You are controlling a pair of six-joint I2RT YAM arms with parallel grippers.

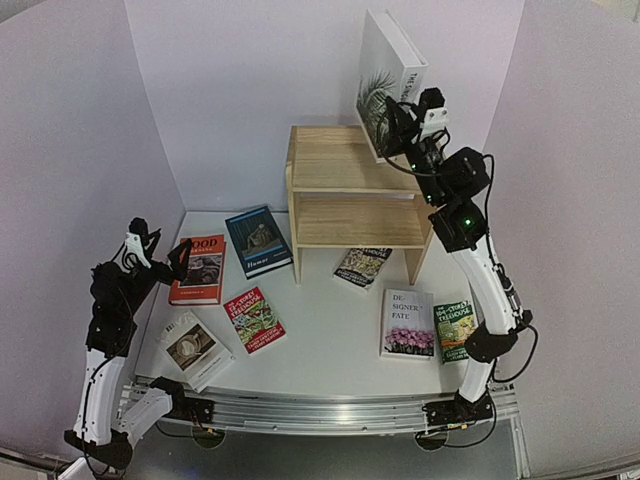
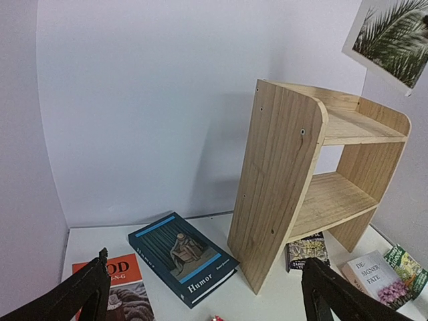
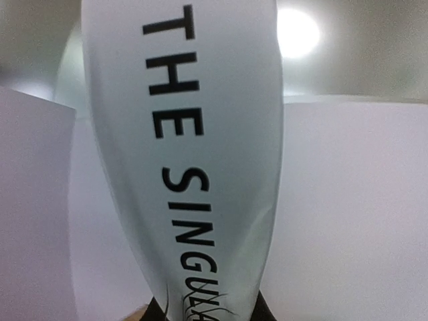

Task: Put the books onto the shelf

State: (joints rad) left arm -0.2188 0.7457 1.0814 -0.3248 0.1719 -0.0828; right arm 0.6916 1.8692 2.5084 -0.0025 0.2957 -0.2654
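White table [image 1: 330, 355], pale walls [image 1: 240, 100] | right gripper [image 1: 398, 128] clamps white palm-cover book [image 1: 388, 62] above pale-wood shelf [image 1: 345, 190] | left gripper [image 2: 207, 271] wide, empty | spine lettering [image 3: 177, 134]: right wrist and top external

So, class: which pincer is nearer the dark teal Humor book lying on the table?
Left. The left pincer hangs open just left of the teal book, near the orange book; the right pincer is raised above the shelf, gripping a white book.

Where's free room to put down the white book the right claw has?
Both shelf tiers are bare. On the table, a free strip runs between the red book and the Designer's Fate book. Crowded: the table's left side, by the left claw.
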